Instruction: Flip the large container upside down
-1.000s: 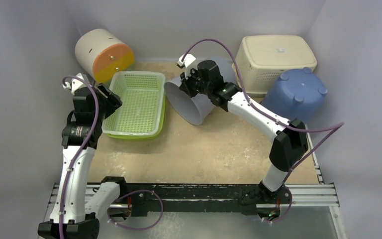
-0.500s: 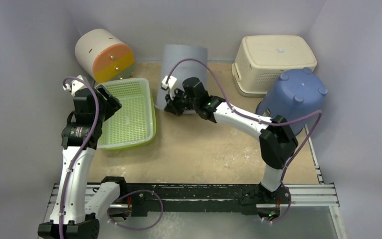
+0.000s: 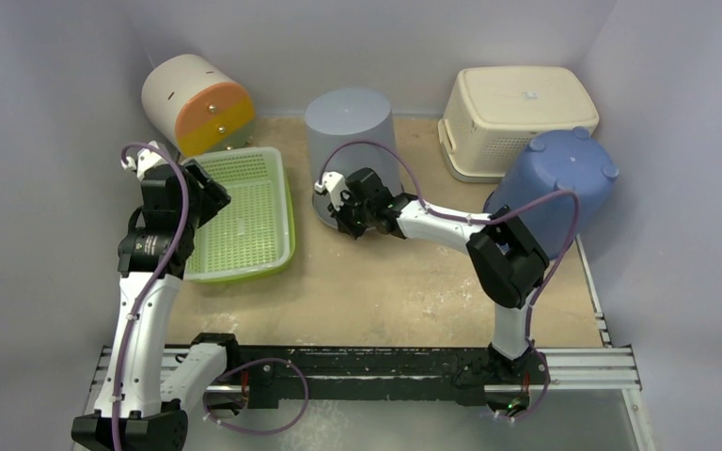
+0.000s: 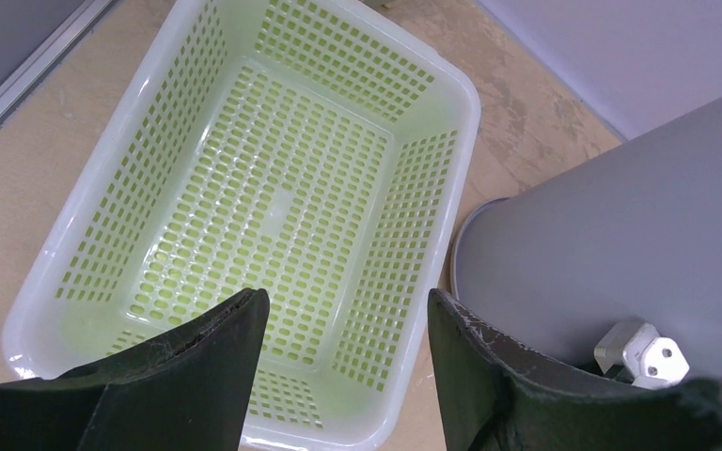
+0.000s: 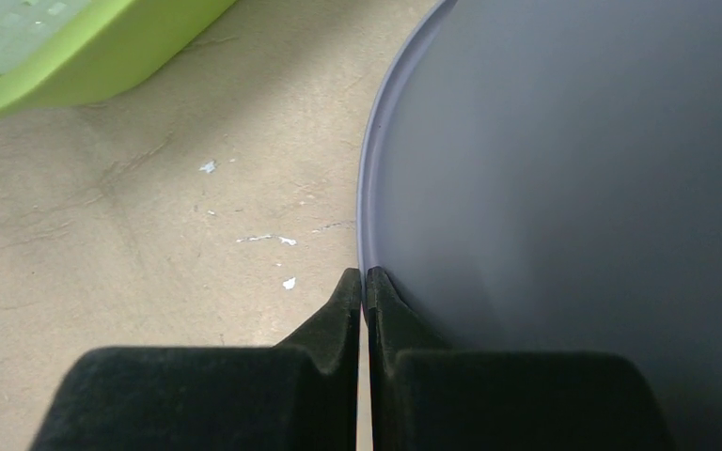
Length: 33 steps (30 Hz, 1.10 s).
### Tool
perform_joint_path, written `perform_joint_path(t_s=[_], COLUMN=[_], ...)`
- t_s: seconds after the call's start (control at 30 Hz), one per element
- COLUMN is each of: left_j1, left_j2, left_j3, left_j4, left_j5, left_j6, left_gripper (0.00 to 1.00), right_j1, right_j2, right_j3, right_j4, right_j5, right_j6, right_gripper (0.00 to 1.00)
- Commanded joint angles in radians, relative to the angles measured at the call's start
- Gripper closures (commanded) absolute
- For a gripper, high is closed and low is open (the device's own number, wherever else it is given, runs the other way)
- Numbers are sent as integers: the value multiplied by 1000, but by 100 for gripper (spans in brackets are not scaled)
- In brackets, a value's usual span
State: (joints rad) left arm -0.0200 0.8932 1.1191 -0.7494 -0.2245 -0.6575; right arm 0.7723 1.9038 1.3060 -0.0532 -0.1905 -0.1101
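The large container (image 3: 350,141) is a grey tapered bucket at the back middle of the table, closed base up and mouth toward the table. My right gripper (image 3: 341,212) is shut on its near lower rim. In the right wrist view the fingertips (image 5: 364,279) pinch that thin rim, with the grey container wall (image 5: 573,169) filling the right side. My left gripper (image 3: 209,193) hangs open over the green basket (image 3: 244,211), holding nothing. In the left wrist view the left gripper (image 4: 346,305) gapes above the green basket (image 4: 273,197), and the grey container (image 4: 620,235) stands to the right.
A white and orange drum (image 3: 196,101) lies at the back left. An upturned beige basket (image 3: 517,113) and a tilted blue bucket (image 3: 557,183) fill the back right. A corner of the green basket (image 5: 85,56) lies just left of the grey rim. Walls close three sides.
My right gripper swung the grey container from lying on its side to base up. The green basket shifted left. The left arm stayed still.
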Motion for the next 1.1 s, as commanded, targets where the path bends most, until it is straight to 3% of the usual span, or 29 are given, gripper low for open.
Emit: perform_joint_path(t_s=[0.0, 0.03, 0.07, 0.1, 0.13, 0.3, 0.53, 0.73, 1.07], left_j1=[5, 5, 5, 5, 5, 5, 5, 5, 6], left_j2=[13, 15, 17, 19, 21, 37, 41, 31, -5], left_j3=[20, 19, 20, 20, 21, 25, 25, 14, 13], left_j4=[42, 47, 50, 53, 55, 80, 105, 113, 70], left_j5=[-3, -2, -1, 0, 1, 15, 29, 36, 21], left_j6=[21, 21, 21, 22, 24, 21, 18, 13, 18], left_gripper=[37, 37, 37, 37, 37, 37, 37, 37, 37], right_j1=[-11, -11, -11, -11, -11, -11, -10, -8, -8], right_j2=[-14, -26, -42, -64, -88, -177, -251, -293, -175], right_j3=[-20, -20, -21, -24, -26, 22, 91, 42, 71], right_j4=[-176, -182, -187, -189, -194, -247, -330, -304, -248], right_j5=[100, 111, 122, 128, 135, 189, 158, 123, 124], right_j6=[133, 138, 141, 143, 143, 145, 170, 174, 158], right_gripper=[100, 99, 92, 80, 75, 59, 51, 41, 37])
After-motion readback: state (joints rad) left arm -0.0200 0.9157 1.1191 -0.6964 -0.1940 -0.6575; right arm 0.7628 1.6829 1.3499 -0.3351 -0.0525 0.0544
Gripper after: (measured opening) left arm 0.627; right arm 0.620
